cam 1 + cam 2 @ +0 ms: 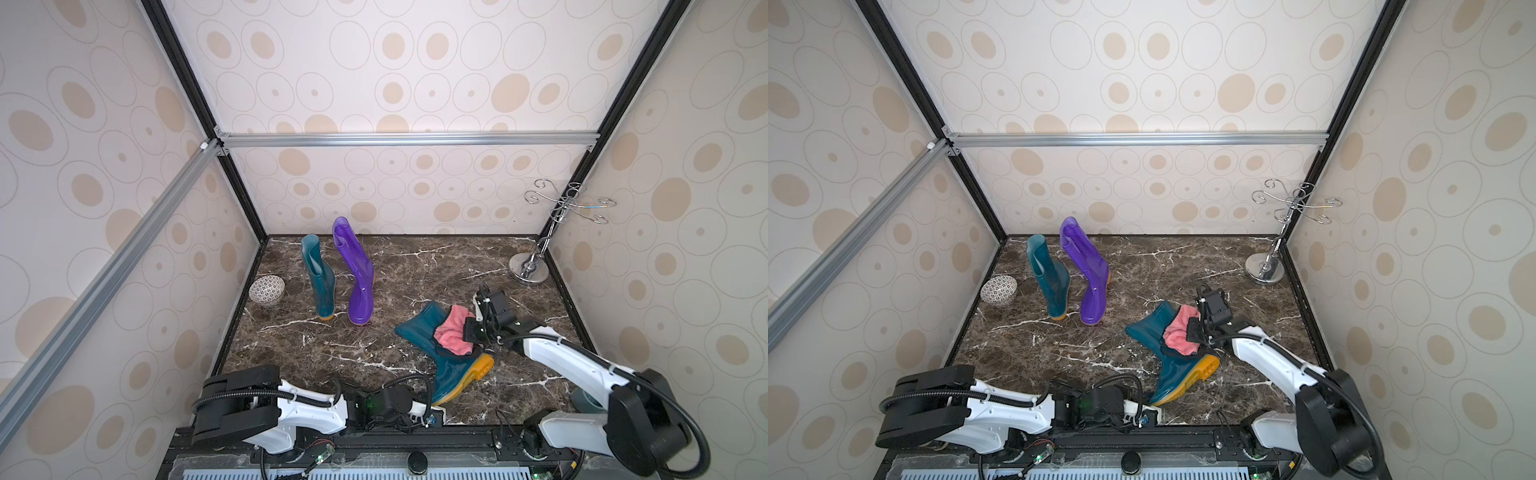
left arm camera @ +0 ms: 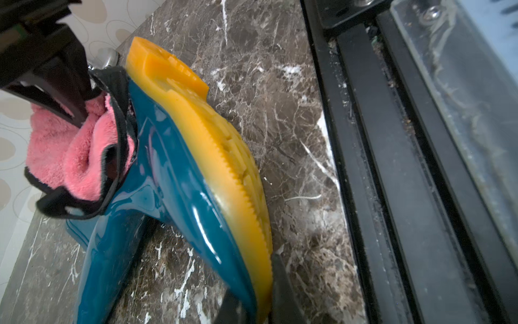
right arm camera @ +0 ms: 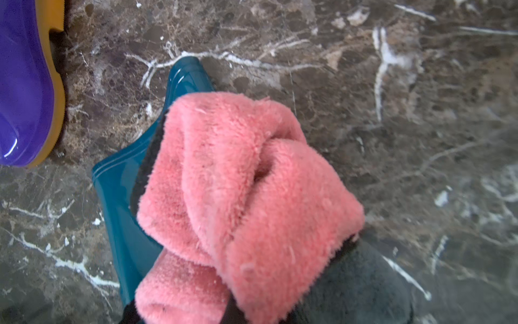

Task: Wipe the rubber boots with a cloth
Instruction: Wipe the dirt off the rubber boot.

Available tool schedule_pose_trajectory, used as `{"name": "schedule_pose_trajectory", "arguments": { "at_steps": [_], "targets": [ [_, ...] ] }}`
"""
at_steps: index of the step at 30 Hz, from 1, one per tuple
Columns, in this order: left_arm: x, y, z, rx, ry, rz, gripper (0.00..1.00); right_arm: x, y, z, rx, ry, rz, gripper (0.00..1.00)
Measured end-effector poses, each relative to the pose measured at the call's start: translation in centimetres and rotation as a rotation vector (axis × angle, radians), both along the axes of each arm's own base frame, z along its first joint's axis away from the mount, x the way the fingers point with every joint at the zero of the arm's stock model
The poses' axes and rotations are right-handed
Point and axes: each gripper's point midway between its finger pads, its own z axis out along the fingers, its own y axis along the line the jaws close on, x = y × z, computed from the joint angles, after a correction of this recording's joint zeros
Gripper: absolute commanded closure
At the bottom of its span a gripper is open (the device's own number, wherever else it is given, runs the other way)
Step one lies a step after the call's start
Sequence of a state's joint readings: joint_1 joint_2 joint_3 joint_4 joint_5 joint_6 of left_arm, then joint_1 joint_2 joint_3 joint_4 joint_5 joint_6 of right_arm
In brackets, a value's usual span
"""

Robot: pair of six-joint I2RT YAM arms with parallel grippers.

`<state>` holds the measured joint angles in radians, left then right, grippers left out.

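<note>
At the near right of the marble tabletop [image 1: 395,266], one teal boot [image 1: 446,368] lies on its side, glossy, with a toothed yellow-orange sole. My left gripper [image 2: 256,293] is clamped on its toe, close to the table's front edge. My right gripper [image 1: 468,332] is closed on the cloth [image 3: 238,196], a fluffy pink bundle with dark trim, resting on the boot's shaft near the ankle. The second teal boot [image 1: 322,278] and the purple boot [image 1: 357,278] stand upright at the far left, just beside each other. Between them and the chrome stand [image 1: 530,266], the surface lies open.
</note>
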<state>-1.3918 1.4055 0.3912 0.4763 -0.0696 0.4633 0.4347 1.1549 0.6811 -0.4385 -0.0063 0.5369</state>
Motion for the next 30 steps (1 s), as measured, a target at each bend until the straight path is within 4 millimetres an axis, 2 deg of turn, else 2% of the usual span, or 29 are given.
{"name": "schedule_pose_trajectory", "arguments": {
  "at_steps": [4,7,9,10,12,14,17,19,21,23,25,27,30],
  "targets": [
    [0.0,0.0,0.0,0.000,-0.001,0.000,1.00,-2.2,-1.5,1.8,-0.016,-0.028,-0.014,1.00],
    [0.0,0.0,-0.1,0.002,0.001,0.001,1.00,-3.4,-2.2,3.9,-0.011,-0.054,-0.014,1.00],
    [0.0,-0.1,0.0,0.001,0.004,0.005,1.00,-3.6,-2.4,6.0,-0.015,-0.066,-0.010,1.00],
    [0.0,-0.2,0.0,-0.001,0.006,0.007,0.96,-3.5,-2.4,7.3,-0.017,-0.080,-0.006,1.00],
    [0.1,-0.3,0.0,-0.002,0.012,0.012,0.66,-3.0,-2.5,10.5,-0.014,-0.136,-0.001,1.00],
    [0.1,-0.5,0.2,-0.009,0.020,0.021,0.51,-2.6,-2.5,13.3,-0.007,-0.199,0.004,1.00],
    [0.3,-1.1,0.9,-0.028,0.040,0.038,0.40,-2.6,-2.7,16.5,-0.002,-0.273,0.015,1.00],
    [0.3,-1.4,1.5,-0.046,0.051,0.048,0.39,-2.8,-2.8,17.9,0.001,-0.304,0.024,1.00],
    [0.4,-1.6,2.4,-0.074,0.056,0.055,0.35,-2.9,-2.8,18.9,-0.001,-0.323,0.036,1.00],
    [0.6,-1.6,3.8,-0.117,0.056,0.071,0.26,-3.0,-2.9,19.5,-0.007,-0.334,0.045,1.00],
    [1.3,-1.7,5.7,-0.172,0.056,0.102,0.25,-3.2,-3.0,20.0,-0.016,-0.342,0.053,1.00],
    [2.3,-2.1,7.9,-0.235,0.056,0.138,0.24,-3.3,-3.2,20.5,-0.023,-0.358,0.059,1.00],
    [4.7,-2.2,10.0,-0.297,0.071,0.215,0.23,-3.6,-3.4,21.1,-0.027,-0.377,0.065,1.00]
  ]
}}
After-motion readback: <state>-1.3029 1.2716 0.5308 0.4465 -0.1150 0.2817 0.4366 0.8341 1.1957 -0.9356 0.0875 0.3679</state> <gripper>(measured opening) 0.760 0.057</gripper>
